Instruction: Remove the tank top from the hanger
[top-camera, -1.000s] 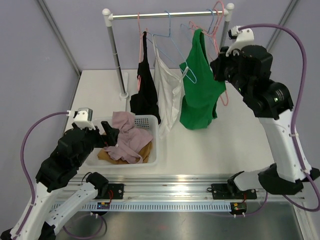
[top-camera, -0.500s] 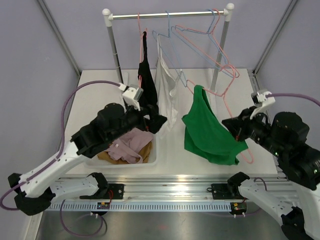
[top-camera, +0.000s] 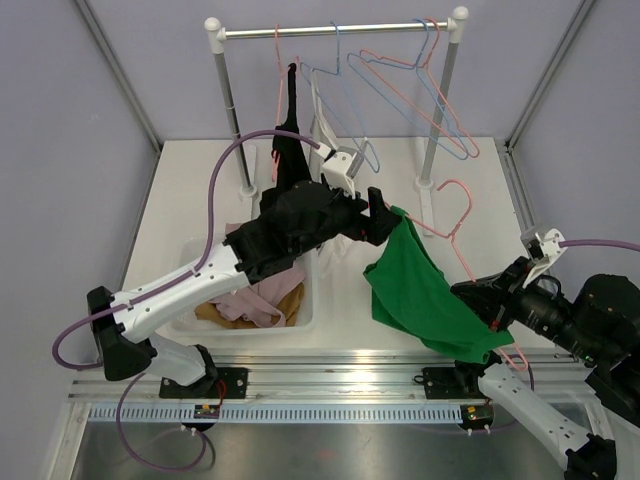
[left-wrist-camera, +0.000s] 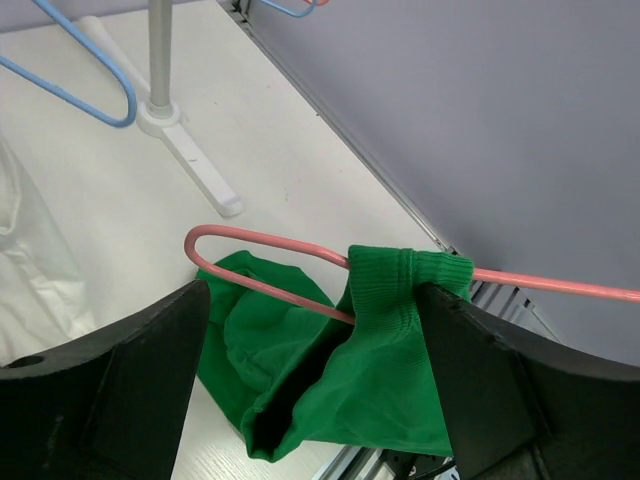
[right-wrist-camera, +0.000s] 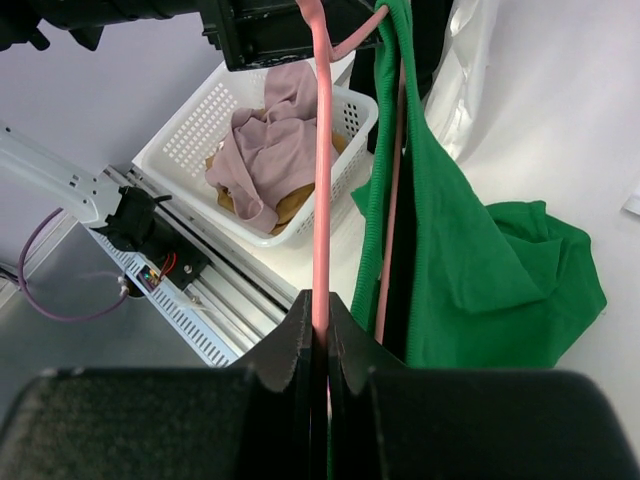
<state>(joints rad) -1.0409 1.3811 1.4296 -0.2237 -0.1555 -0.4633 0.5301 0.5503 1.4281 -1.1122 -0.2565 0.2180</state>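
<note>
The green tank top (top-camera: 425, 300) hangs on a pink hanger (top-camera: 455, 205), off the rail and low over the table at front right. My right gripper (top-camera: 492, 306) is shut on the hanger's wire (right-wrist-camera: 321, 180); the green cloth (right-wrist-camera: 470, 250) drapes beside it. My left gripper (top-camera: 385, 213) reaches in from the left and is open. In the left wrist view its fingers (left-wrist-camera: 140, 360) stand wide on both sides of the green shoulder strap (left-wrist-camera: 400, 290), which is folded over the pink wire (left-wrist-camera: 262, 283). The strap lies against the right finger.
A white basket (top-camera: 306, 262) with pink and brown clothes sits at front left. The rack's rail (top-camera: 335, 30) still carries a black garment (top-camera: 290, 140), a white garment (top-camera: 325, 130) and several empty hangers (top-camera: 420, 85). The rack's right post (top-camera: 437, 120) stands just behind the hanger.
My right arm brought the hanger with the green top down from the rail to the front right. My left arm swung from the basket across to the top's strap.
</note>
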